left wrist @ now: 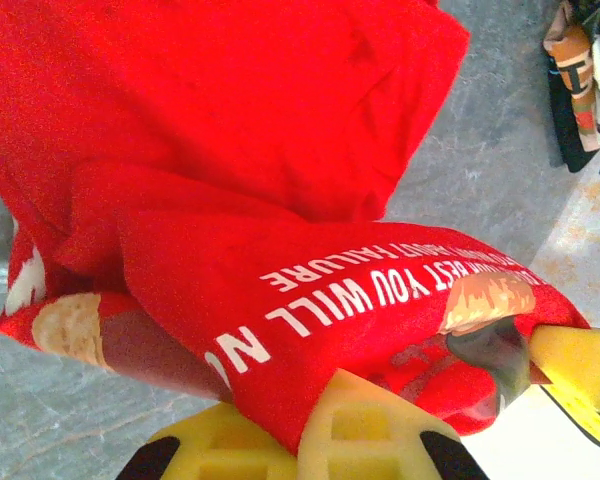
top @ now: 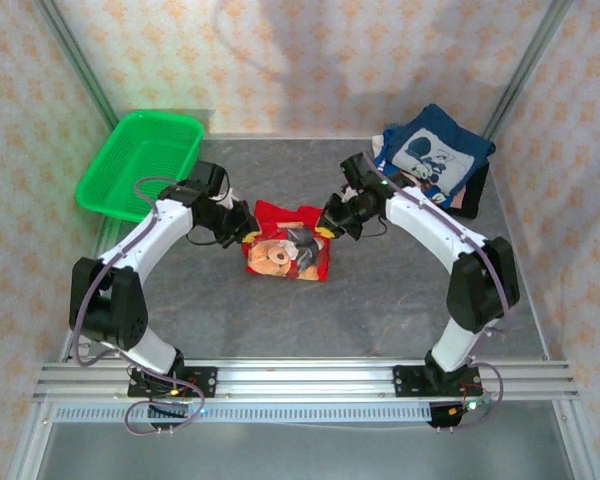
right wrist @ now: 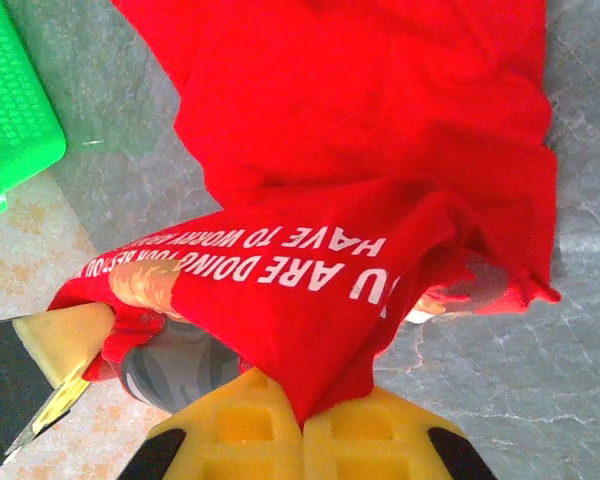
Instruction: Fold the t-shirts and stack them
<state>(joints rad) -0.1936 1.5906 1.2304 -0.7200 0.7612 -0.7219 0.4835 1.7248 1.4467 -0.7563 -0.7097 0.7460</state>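
Left fingers (left wrist: 365,432) and right fingers (right wrist: 248,432) both clamped on red tee (top: 286,248), bunched between them mid-frame over counter (top: 380,310). Best move both ends evenly and lay the fold flat. Navy tee (top: 435,150) on pile upper right, basket (top: 140,160) upper left.

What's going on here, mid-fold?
Both arms are on the red t-shirt at mid-table: the left gripper pinches its left edge, the right gripper its right edge, both shut on cloth. The shirt is bunched, not yet a neat fold. A navy t-shirt tops a folded pile at the far right; the green basket sits far left.
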